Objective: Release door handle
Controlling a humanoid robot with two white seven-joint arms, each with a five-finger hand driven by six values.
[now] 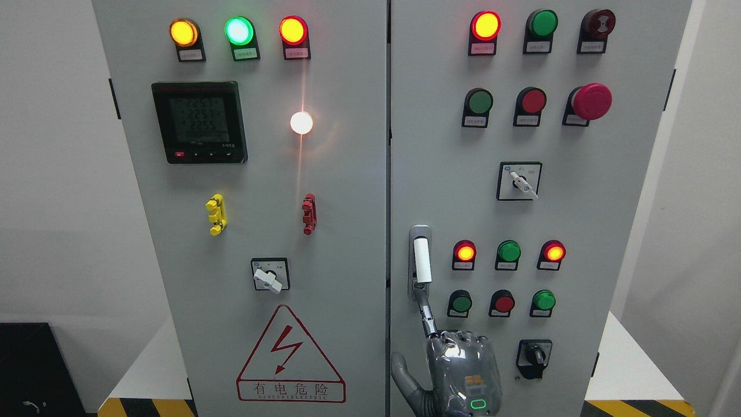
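While the left door (243,202) of the grey cabinet carries a red-bordered warning triangle (290,356) with a lightning bolt, Chinese characters 有电危险 and smaller print too fine to read, its dark meter (200,123) shows faint digits; yellow (216,214) and red (310,214) clips sit below it; a rotary switch (270,275) lies beneath; small labels under the lamps are illegible; on the right door (521,208) the white door handle (422,260) stands upright in its metal recess near the inner edge; a hand (454,365), rising from the bottom edge, is directly below, one finger (426,313) extended to the handle's lower end, the other fingers curled, grasping nothing; whose side its arm enters from is unclear; pale walls (52,174) flank the cabinet; black-yellow hazard tape (147,408) marks the base.
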